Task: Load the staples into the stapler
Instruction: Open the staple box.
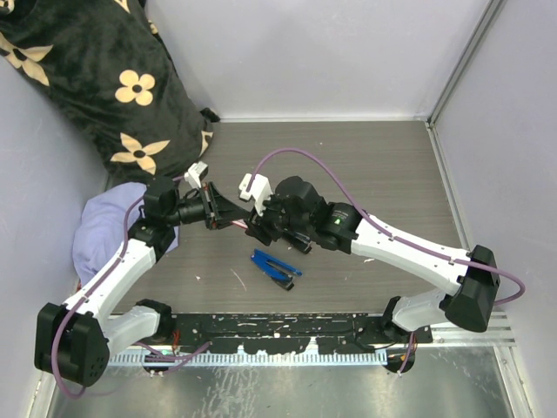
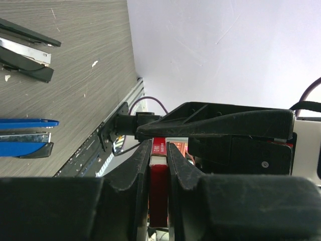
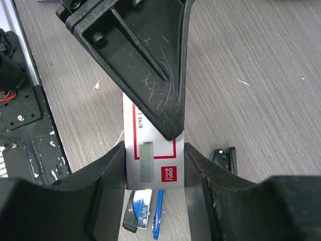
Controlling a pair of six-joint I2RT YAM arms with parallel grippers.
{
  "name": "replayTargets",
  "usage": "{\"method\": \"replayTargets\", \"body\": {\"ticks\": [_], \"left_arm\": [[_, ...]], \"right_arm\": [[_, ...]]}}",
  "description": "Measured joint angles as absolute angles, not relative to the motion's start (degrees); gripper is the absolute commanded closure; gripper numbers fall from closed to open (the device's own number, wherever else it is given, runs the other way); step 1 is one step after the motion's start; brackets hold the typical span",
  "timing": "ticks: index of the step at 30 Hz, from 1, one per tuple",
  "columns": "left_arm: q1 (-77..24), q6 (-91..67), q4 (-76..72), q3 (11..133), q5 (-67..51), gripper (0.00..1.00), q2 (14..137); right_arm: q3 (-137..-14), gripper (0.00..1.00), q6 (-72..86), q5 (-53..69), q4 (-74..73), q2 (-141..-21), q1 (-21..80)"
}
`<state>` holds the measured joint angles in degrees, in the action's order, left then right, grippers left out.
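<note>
The staples box (image 3: pixel 150 160), white with a red label, is held above the table between both grippers. My left gripper (image 2: pixel 159 149) is shut on its flat faces; its red edge (image 2: pixel 159 191) shows between the fingers. My right gripper (image 3: pixel 154 150) is shut on its two side edges, with a left finger (image 3: pixel 145 65) lying across the label. In the top view the grippers (image 1: pixel 228 213) (image 1: pixel 257 222) meet mid-table and hide most of the box. A blue stapler (image 1: pixel 277 268) lies open on the table below them (image 3: pixel 143 211). A black stapler (image 2: pixel 25 50) lies beside it (image 3: pixel 224 159).
A black flowered cushion (image 1: pixel 96 78) and a lilac cloth (image 1: pixel 100 235) fill the far left. White walls close the back and right. A black rail (image 1: pixel 287 326) runs along the near edge.
</note>
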<state>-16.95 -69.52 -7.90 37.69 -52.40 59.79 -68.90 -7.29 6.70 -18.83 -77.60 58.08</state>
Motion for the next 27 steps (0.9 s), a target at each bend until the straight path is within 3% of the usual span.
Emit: {"method": "replayTargets", "body": {"ticks": [4, 10, 14, 18, 27], "left_arm": [[-16.95, -69.47, -7.90, 37.69, -52.47, 0.74, 59.92], [-16.95, -69.23, -7.90, 37.71, -52.75, 0.25, 60.03], [-16.95, -69.19, -7.94, 37.80, -52.75, 0.07, 60.07], [-16.95, -68.27, -7.62, 38.17, -52.73, 0.06, 60.49], [-15.16, -60.53, 0.82, 42.39, -52.03, 0.16, 60.34]], "right_arm": [[-68.90, 0.68, -7.33, 6.68, -18.87, -77.62, 58.13], [-68.90, 0.68, -7.42, 6.44, -18.85, -77.60, 58.13], [-68.90, 0.69, -7.42, 5.93, -18.90, -77.60, 58.13], [-68.77, 0.69, -7.42, 5.30, -19.05, -77.23, 58.13], [-67.31, 0.69, -7.35, 3.20, -21.26, -74.28, 58.13]]}}
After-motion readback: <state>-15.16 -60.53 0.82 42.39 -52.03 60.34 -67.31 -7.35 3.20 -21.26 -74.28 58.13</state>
